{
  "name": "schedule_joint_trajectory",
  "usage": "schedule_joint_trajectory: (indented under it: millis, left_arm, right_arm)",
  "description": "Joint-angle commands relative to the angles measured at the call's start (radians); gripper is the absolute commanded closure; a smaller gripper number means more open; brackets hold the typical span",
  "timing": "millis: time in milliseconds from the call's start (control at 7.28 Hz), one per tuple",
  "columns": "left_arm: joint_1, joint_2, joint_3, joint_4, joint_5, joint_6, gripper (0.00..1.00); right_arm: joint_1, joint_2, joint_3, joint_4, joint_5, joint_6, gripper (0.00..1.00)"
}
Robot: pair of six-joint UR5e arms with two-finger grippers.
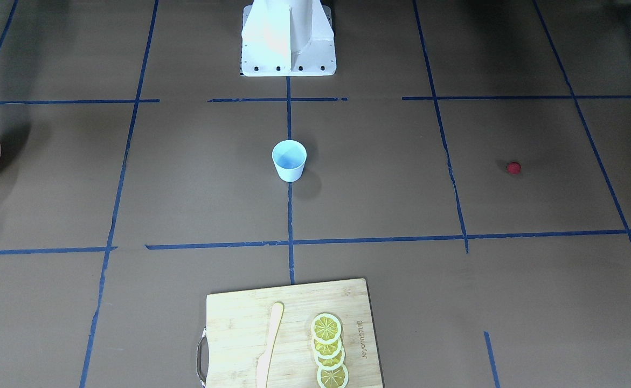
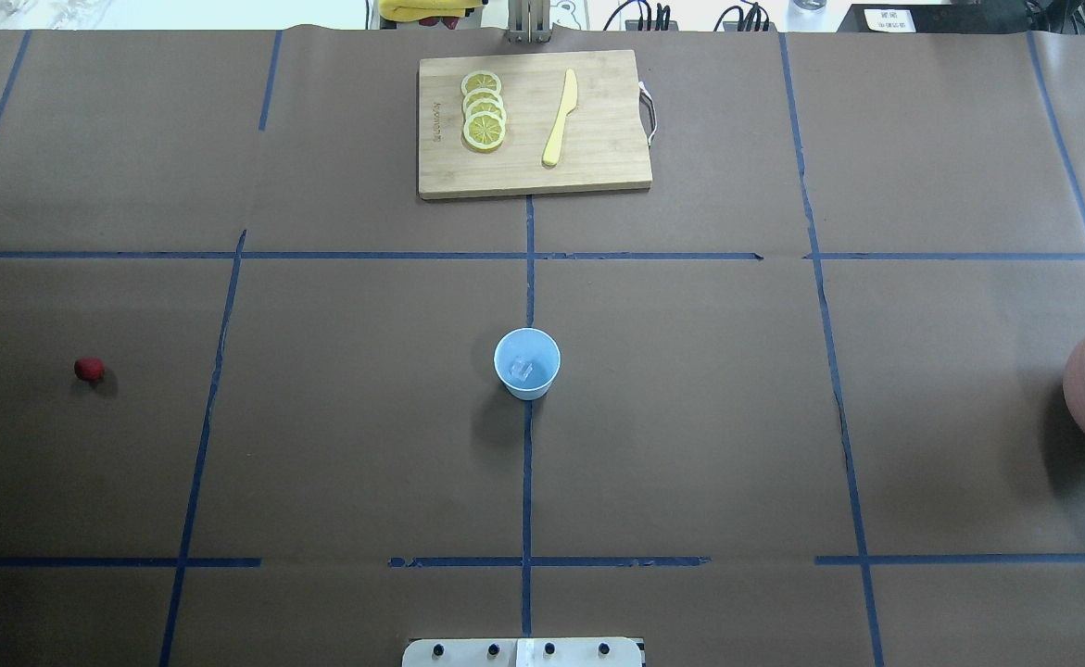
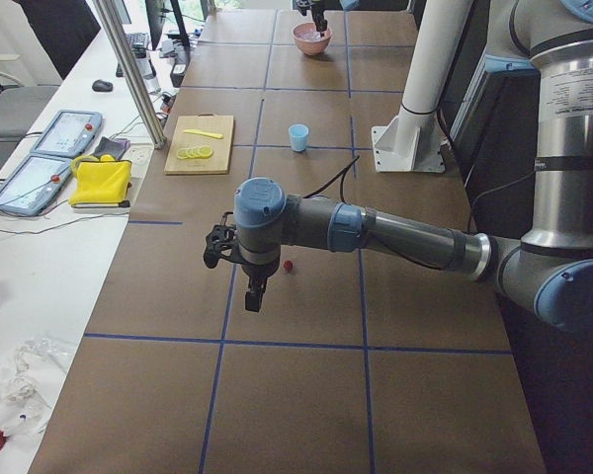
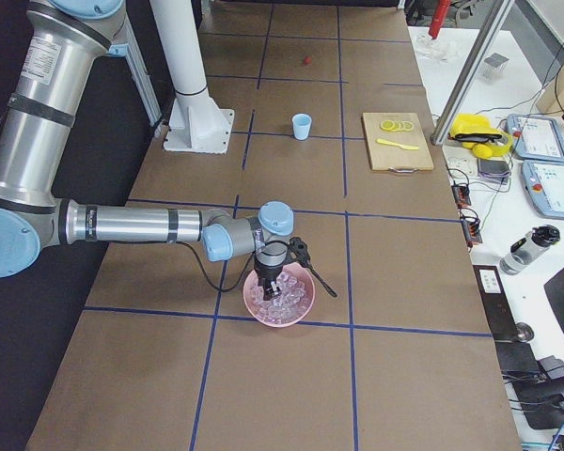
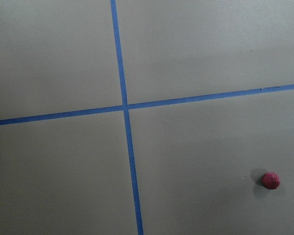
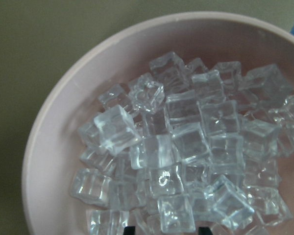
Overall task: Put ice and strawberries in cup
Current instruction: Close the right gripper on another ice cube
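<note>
The pale blue cup (image 2: 526, 363) stands upright at the table's centre with one ice cube (image 2: 519, 371) in it. The rest of the ice (image 6: 186, 147) is piled in a pink bowl (image 6: 49, 137) at the robot's right. My right gripper (image 6: 166, 230) hangs just over that pile, its two fingertips apart at the bottom of the right wrist view. A red strawberry (image 2: 89, 369) lies on the paper far to the robot's left. My left gripper (image 3: 253, 301) hovers above the table close to the strawberry (image 3: 290, 266); I cannot tell whether it is open or shut.
A bamboo cutting board (image 2: 598, 167) with lemon slices (image 2: 484, 109) and a yellow knife (image 2: 561, 116) lies at the far side of the table. The robot's base plate (image 1: 288, 64) sits behind the cup. Blue tape lines grid the brown paper.
</note>
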Motion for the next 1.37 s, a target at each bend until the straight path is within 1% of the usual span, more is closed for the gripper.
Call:
schedule_joint_trajectory:
  millis: [0,275,687,824,962,1099,1236]
  left_arm:
    - [0.000,0.000,0.000,0.000,-0.005,0.000,0.00]
    - [0.000,0.000,-0.003,0.000,-0.005,0.000,0.00]
    - [0.000,0.000,-0.006,0.000,-0.005,-0.002,0.00]
    - [0.000,0.000,-0.006,0.000,-0.005,0.000,0.00]
    - [-0.002,0.000,-0.008,0.002,-0.005,0.000,0.00]
    - [0.000,0.000,-0.008,0.002,-0.005,-0.002,0.00]
    - [-0.002,0.000,-0.008,0.002,-0.005,-0.002,0.00]
  right_arm:
    - [-0.009,0.010,-0.002,0.000,0.000,0.000,0.48]
    - [-0.009,0.025,-0.020,-0.003,0.000,0.002,0.48]
    - [-0.007,0.021,-0.018,-0.003,0.000,0.000,0.48]
    - [-0.007,0.021,-0.018,-0.003,0.000,0.000,0.50]
    - [-0.006,0.019,-0.018,-0.002,0.000,0.000,0.58]
    - [-0.006,0.015,-0.014,0.000,0.002,0.000,0.81]
    - [-0.004,0.013,-0.011,0.001,0.002,0.000,0.98]
